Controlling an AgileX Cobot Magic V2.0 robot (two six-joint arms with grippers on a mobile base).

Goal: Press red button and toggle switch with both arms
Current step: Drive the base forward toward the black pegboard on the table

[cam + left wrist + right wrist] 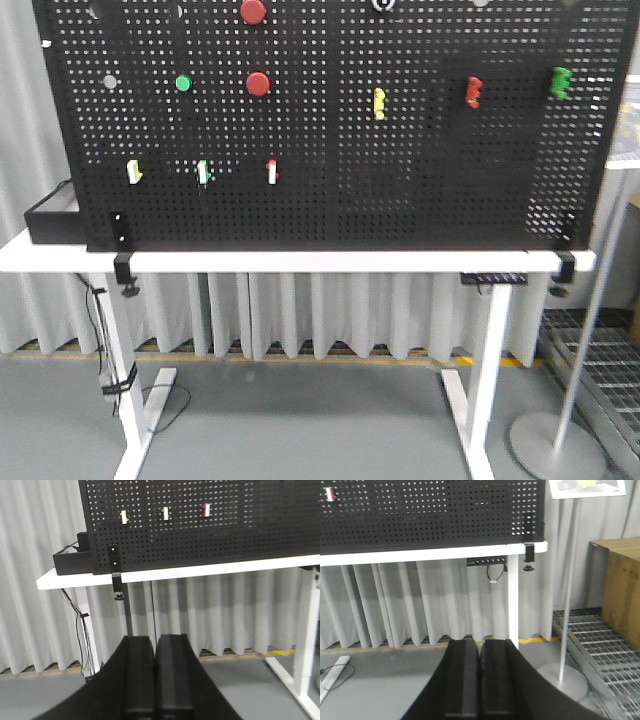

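My left claw (155, 680) and right claw (480, 680), both pressed together and empty, hung below the desk (300, 261), nothing yet pressed, I judged; next they needed raising toward a red button (258, 83) and the toggle switch (383, 4) at the top edge of the pegboard (420, 200)

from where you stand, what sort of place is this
Probably a robot test lab or workshop, not a home. A black pegboard panel fitted with red buttons and small switches is clamped to a white table, pale curtains hang behind it, and a cardboard box stands aside.
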